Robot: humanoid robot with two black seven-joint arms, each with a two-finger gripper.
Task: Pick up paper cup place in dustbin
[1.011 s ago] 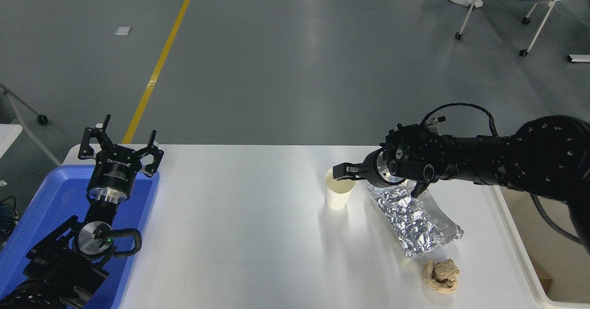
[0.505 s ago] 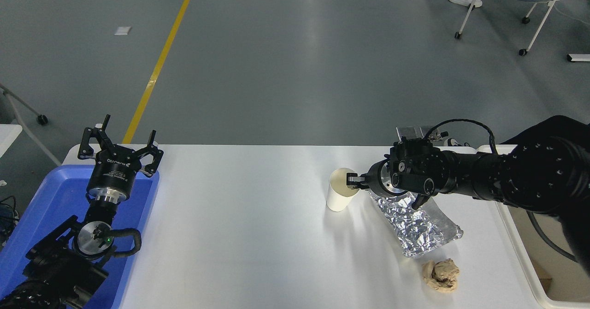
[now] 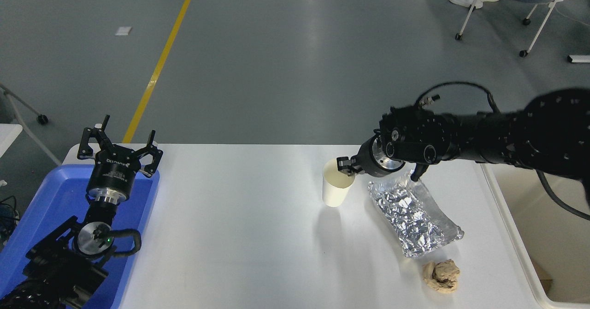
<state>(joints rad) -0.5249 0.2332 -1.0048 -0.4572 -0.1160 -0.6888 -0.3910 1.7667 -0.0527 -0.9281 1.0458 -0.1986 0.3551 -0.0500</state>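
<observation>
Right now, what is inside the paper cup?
The paper cup shows a cream interior with one finger of the right gripper reaching in over its rim. Its bottom is not visible, so contents cannot be told.

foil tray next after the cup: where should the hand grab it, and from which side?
Probably the foil tray's raised crumpled rim at its near end, coming from above with the fingers straddling that edge. It lies flat and long on the table, too wide to span. Approach from the right: the crumpled paper wad sits just below it. The right hand is at the paper cup's rim now.
</observation>
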